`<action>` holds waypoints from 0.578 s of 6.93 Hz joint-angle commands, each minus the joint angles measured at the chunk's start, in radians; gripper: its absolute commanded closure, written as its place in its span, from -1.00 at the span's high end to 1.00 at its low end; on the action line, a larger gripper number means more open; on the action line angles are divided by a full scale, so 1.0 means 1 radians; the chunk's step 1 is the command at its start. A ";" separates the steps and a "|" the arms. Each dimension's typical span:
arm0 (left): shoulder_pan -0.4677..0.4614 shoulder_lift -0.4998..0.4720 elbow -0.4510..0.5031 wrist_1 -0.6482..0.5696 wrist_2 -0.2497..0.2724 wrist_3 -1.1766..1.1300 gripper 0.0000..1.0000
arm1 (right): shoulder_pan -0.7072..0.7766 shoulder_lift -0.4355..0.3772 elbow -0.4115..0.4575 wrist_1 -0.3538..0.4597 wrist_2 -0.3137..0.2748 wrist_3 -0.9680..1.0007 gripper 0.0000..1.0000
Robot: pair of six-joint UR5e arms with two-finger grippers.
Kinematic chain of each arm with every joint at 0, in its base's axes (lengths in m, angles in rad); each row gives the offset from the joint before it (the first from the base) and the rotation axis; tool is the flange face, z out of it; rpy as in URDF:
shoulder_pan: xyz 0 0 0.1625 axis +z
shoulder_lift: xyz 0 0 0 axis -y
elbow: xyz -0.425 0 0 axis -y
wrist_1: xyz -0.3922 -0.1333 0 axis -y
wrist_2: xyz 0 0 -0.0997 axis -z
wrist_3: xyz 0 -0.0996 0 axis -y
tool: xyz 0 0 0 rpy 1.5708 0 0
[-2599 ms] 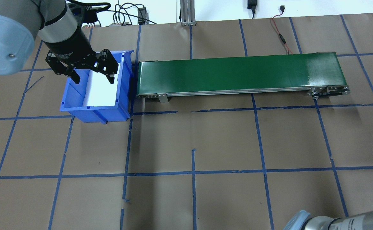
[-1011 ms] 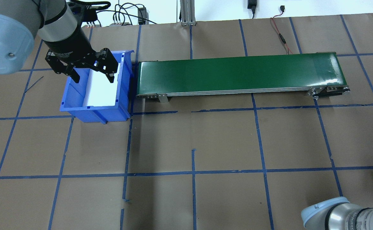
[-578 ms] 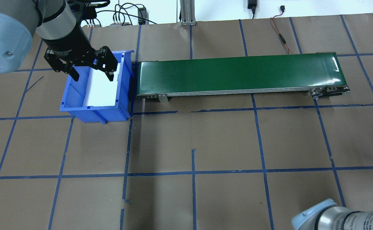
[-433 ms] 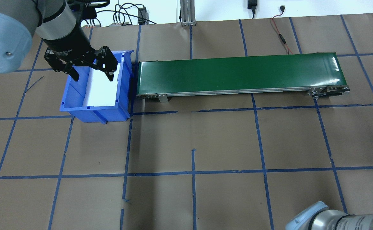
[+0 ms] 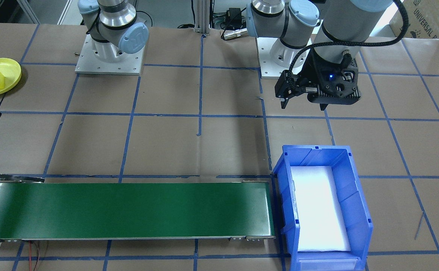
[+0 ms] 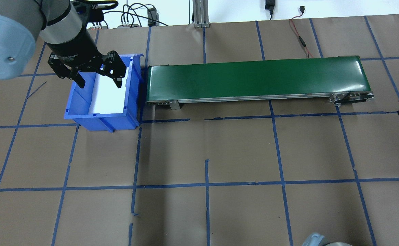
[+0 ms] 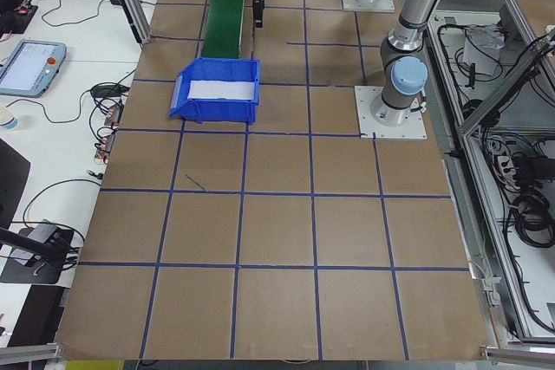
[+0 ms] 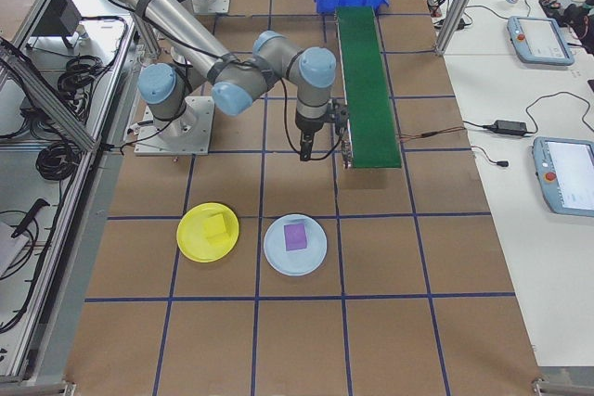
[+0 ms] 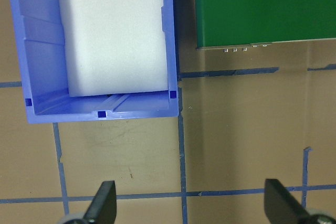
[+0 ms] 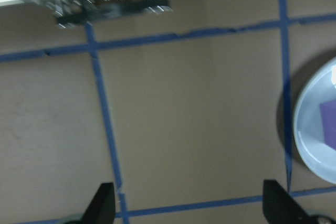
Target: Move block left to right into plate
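over the left end of the table, the left gripper (image 6: 98, 80) hangs above bare table beside the blue bin (image 6: 83, 118), its fingers (image 9: 103, 203) spread wide with nothing between them. the bin stands just beside the left end of the green conveyor (image 6: 254, 78) and shows only a white liner (image 6: 108, 97) inside — no block can be seen in it, and the belt is bare along its whole length.

off the table's right side, two plates sit side by side near the robot's edge: a yellow plate (image 8: 208, 232) carrying a yellow block (image 8: 216, 226), and a pale blue plate (image 8: 295, 244) carrying a purple block (image 8: 295, 235). so both blocks in view already lie in plates.

the right gripper (image 8: 307, 148) hovers over bare table just beside the right end of the conveyor, between the belt and the plates. its wrist view shows its fingers (image 10: 102, 203) wide apart and holding nothing, with the rim of the pale blue plate and a corner of the purple block at the edge of that picture.

as a judgement, the task looks finished or close to it — no block is left in the bin or on the belt, as far as the pictures show, and each block in sight rests in a plate. what may remain is only for the arms to move clear, unless another block is hidden, which cannot be told.
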 commanded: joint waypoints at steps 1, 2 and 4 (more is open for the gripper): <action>-0.001 0.000 -0.003 0.003 -0.001 -0.004 1.00 | 0.237 -0.001 -0.171 0.202 0.006 0.196 1.00; 0.001 0.000 -0.003 0.003 -0.002 -0.001 1.00 | 0.283 -0.019 -0.229 0.299 0.012 0.216 1.00; 0.004 0.000 -0.005 0.003 -0.002 0.003 1.00 | 0.461 -0.072 -0.271 0.344 0.010 0.320 1.00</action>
